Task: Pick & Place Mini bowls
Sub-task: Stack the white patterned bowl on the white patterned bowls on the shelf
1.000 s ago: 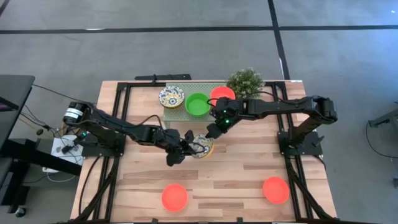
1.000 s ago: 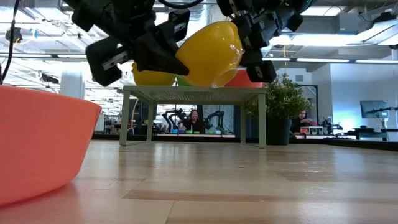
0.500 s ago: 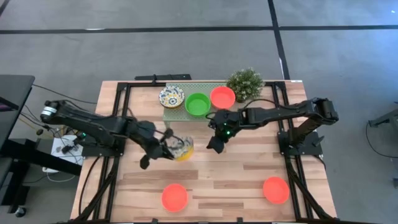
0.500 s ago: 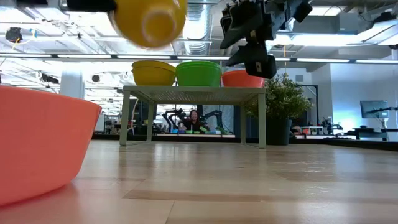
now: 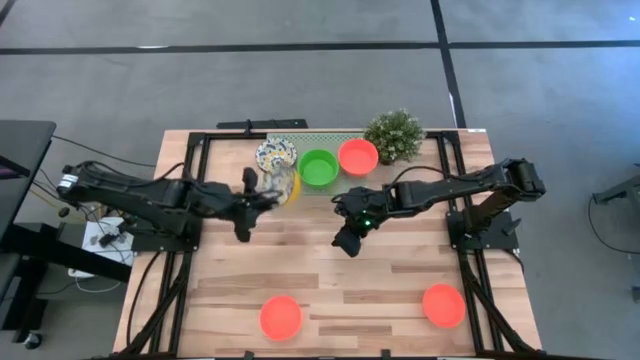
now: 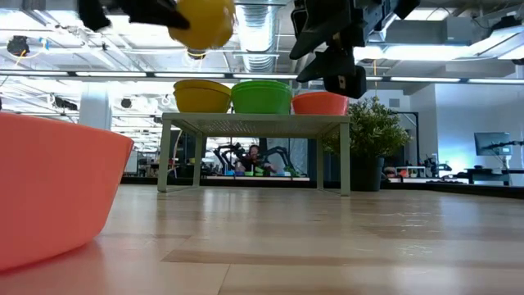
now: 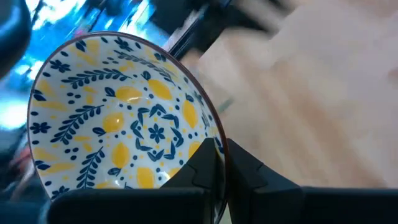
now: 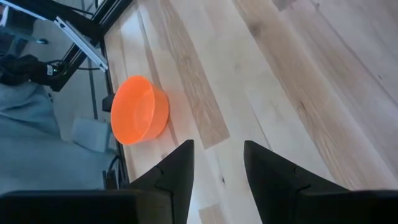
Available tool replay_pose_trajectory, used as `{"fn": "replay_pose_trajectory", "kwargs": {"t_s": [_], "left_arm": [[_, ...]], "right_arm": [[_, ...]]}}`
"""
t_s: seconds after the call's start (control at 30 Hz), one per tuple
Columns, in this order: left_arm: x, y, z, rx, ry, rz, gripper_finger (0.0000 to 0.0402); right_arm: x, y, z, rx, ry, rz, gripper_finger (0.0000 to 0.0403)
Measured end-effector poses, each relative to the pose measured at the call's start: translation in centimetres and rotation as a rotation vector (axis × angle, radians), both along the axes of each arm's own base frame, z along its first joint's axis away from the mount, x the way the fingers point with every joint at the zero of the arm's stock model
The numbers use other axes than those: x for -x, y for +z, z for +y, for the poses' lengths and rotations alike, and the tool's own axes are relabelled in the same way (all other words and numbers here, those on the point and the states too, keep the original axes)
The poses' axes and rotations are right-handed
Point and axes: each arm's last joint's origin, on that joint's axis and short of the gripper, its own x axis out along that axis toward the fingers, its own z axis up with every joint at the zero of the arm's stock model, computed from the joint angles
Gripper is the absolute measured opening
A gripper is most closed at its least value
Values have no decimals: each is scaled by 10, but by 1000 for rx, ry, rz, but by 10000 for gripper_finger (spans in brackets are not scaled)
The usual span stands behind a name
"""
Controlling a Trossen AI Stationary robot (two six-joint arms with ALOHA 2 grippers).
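The left gripper [image 5: 262,190] pinches the rim of a patterned bowl [image 5: 281,186], holding it tilted in the air just in front of the rack [image 5: 300,181]. In the left wrist view the dark fingers [image 7: 208,168] clamp the rim of this bowl [image 7: 121,121], one inside and one outside, and the blue and yellow pattern faces the camera; the background there is smeared and hard to read. In the low view only the yellow underside of the bowl [image 6: 205,20] shows, and most of the gripper is cut off at the top.

The right gripper [image 5: 347,238] hangs over the middle of the table [image 5: 390,280], fingers spread and holding nothing; its wrist view shows the gap between the fingers [image 8: 177,168] over bare wood, with an orange bowl [image 8: 139,110] near the table edge.

On the rack stand a second patterned bowl [image 5: 274,153], partly hidden by the held one, a green bowl [image 5: 318,167] and a red-orange bowl [image 5: 357,156], side by side. A plant [image 5: 395,133] stands just beside the rack. Two more orange bowls sit near the front edge, one left [image 5: 281,316] and one right [image 5: 443,305], well apart. In the low view the near orange bowl [image 6: 49,188] is cut off at the side.
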Motion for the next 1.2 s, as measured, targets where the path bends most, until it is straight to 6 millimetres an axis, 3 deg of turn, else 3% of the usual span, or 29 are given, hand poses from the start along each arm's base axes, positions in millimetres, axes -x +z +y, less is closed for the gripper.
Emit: {"fn": "replay_pose_trajectory", "kwargs": {"t_s": [0.17, 0.43, 0.6, 1.0, 1.2], "left_arm": [[0, 1, 11, 7, 30, 57, 12], [8, 48, 28, 27, 119, 36, 12], [15, 57, 47, 26, 220, 87, 12], [-12, 32, 95, 161, 264, 333, 12], [-22, 18, 102, 138, 245, 435, 12]], "right_arm": [[0, 0, 0, 0, 0, -1, 133], [0, 0, 0, 0, -1, -1, 133], [0, 0, 0, 0, 0, -1, 133], [0, 0, 0, -1, -1, -1, 133], [0, 0, 0, 47, 46, -18, 133]]}}
